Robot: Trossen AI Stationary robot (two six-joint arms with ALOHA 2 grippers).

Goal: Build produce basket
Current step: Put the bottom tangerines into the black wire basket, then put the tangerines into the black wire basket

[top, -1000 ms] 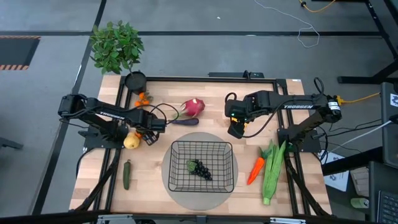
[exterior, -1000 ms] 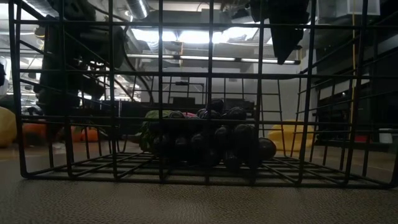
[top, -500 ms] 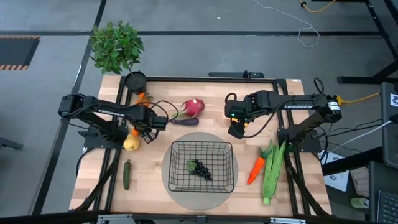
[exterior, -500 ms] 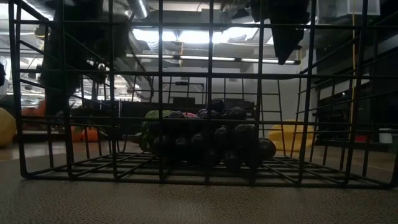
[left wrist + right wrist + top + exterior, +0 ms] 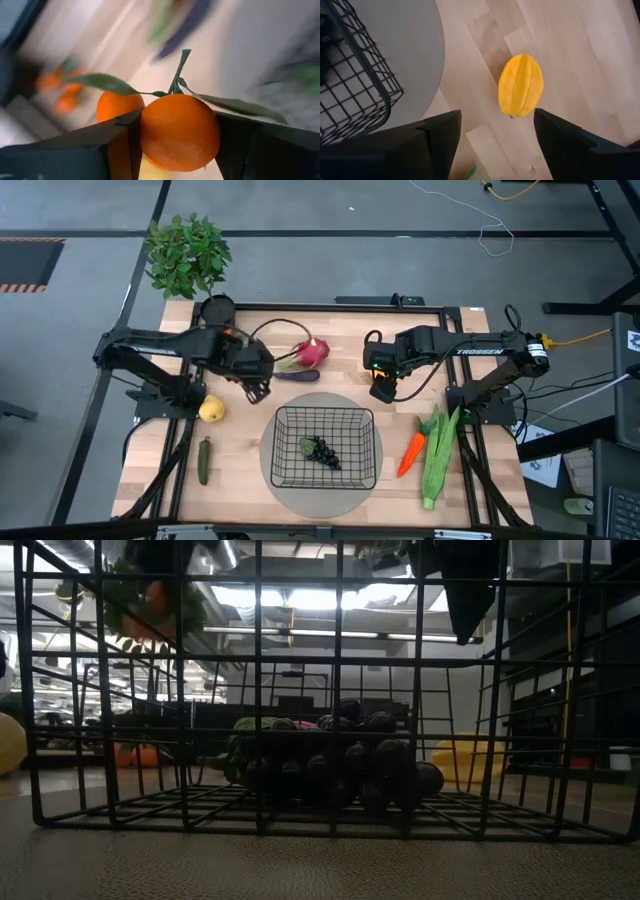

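My left gripper (image 5: pixel 258 388) hangs over the table between the eggplant (image 5: pixel 297 375) and the basket (image 5: pixel 323 447), shut on a leafy orange fruit (image 5: pixel 180 132); a second orange (image 5: pixel 112 106) shows just behind it. The low view shows that orange (image 5: pixel 150 602) high above the table. My right gripper (image 5: pixel 495 145) is open, poised over a yellow star fruit (image 5: pixel 520 86) lying on the wood. The black wire basket stands on a grey round mat and holds dark grapes (image 5: pixel 320 450). My left gripper pinches the round body of the orange (image 5: pixel 150 135) between its two fingers, one on each side. The fruit is lifted clear of the table. Its stem and leaves (image 5: pixel 177 75) stick out past the fingertips.
A yellow pear (image 5: pixel 210 410) and a cucumber (image 5: pixel 204 460) lie at the left, and a dragon fruit (image 5: pixel 312 352) beyond the eggplant. Carrot (image 5: pixel 411 452) and long green husk (image 5: pixel 437 455) lie right of the basket. More oranges (image 5: pixel 229 334), a black pot (image 5: pixel 217 310) and a plant (image 5: pixel 187 252) sit far left.
My left gripper has risen from beside the yellow pear and swung toward the table's right, carrying the orange up with it; it now hangs near the eggplant. The pear stays where it was. My right arm has kept still.
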